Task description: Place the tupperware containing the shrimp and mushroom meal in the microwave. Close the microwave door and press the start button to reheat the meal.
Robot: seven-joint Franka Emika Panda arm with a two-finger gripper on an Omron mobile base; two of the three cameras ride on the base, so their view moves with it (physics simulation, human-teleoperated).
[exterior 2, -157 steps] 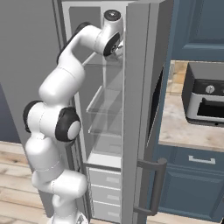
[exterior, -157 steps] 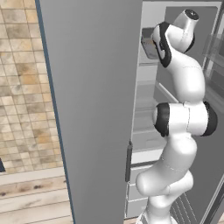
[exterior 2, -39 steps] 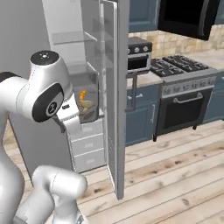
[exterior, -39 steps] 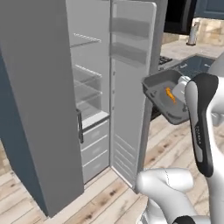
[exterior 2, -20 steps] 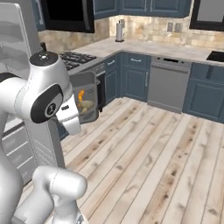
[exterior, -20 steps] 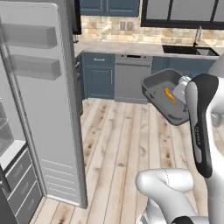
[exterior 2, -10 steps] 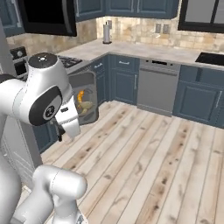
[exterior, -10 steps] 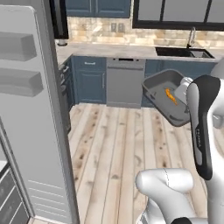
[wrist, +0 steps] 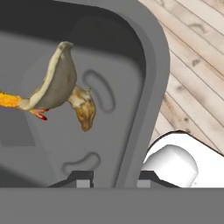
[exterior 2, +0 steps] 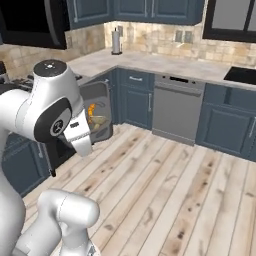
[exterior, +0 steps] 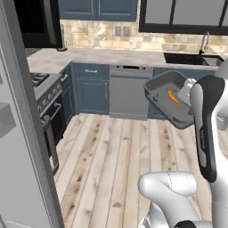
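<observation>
1. Your gripper (wrist: 109,180) is pinching the raised rim of the tub (wrist: 148,87): in the hand view one finger (wrist: 83,178) sits inside the wall and the other outside it, with the rim between them.
2. The tub (exterior: 171,104) hangs in the air above the wooden floor (exterior: 116,164), tilted, at about the height of the desk behind it. It touches nothing but your gripper.
3. In the left base view you see the orange shrimp (exterior: 173,98) lying on the tub's bottom, near the side closest to the arm.
4. In the right base view the tub (exterior 2: 100,107) is half hidden behind the arm's big white joint, with the shrimp (exterior 2: 91,109) and a tan mushroom lump (exterior 2: 99,120) showing through its open top.
5. In the hand view a pale mushroom slice (wrist: 59,81) and a browner lump (wrist: 85,111) lie together on the tub's bottom, and the tail end of the shrimp (wrist: 11,100) reaches in from the left edge, touching the slice.
6. The microwave (exterior 2: 35,22) is up at the top left of the right base view, dark and well apart from the tub. You cannot tell from here how its door stands.
7. Along the far wall runs the desk (exterior: 102,55), with a dishwasher (exterior: 128,91) under it and a sink (exterior: 189,58) further right.
8. A stove (exterior: 44,84) stands at the left, just past the open grey refrigerator door (exterior: 20,147).
</observation>
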